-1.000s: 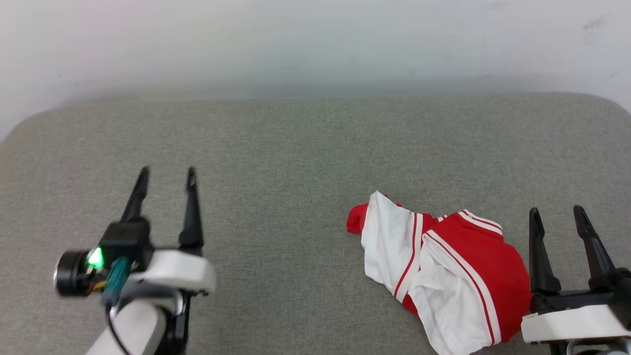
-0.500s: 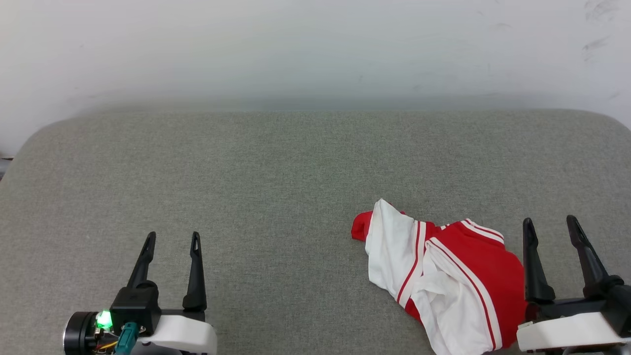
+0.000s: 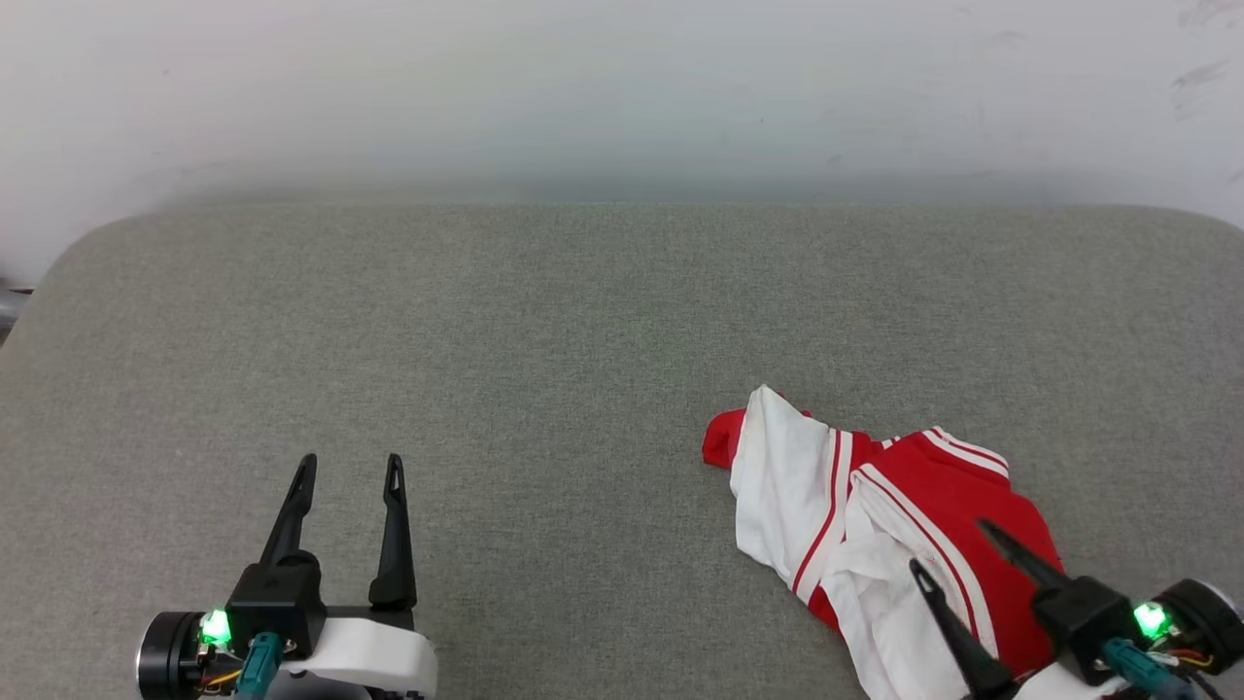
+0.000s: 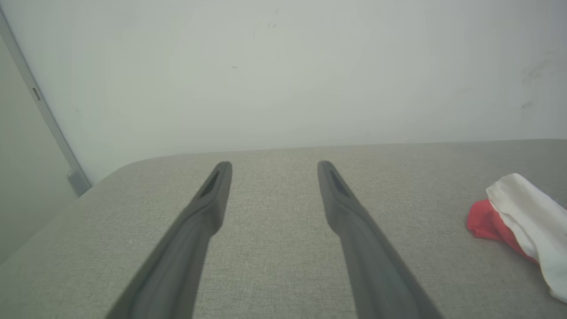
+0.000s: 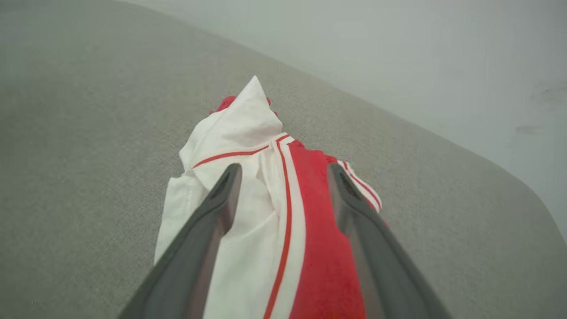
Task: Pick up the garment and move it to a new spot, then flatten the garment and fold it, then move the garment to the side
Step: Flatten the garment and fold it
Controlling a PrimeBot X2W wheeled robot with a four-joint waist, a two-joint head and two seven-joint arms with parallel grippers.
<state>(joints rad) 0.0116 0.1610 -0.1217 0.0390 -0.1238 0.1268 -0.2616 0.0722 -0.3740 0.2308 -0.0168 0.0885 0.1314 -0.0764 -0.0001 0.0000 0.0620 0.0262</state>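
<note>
Pale wall (image 3: 622, 87) behind far edge of grey fabric bench (image 3: 544, 321). Left gripper (image 3: 351, 459) fingers apart over bare bench near left, well apart from garment (image 3: 875, 525). Right gripper (image 3: 948, 544) fingers apart above garment's near end; contact cannot tell. Left wrist view adds grey strip (image 4: 78, 180) on wall beyond bench's left corner. Right wrist view: fingers straddle red-white stripe. Garment crumpled on bench's near right side, white sleeve bunched over red body, striped trim showing

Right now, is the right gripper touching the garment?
Cannot tell. The right wrist view shows the right gripper open over the garment, with no plain contact or gap.
</note>
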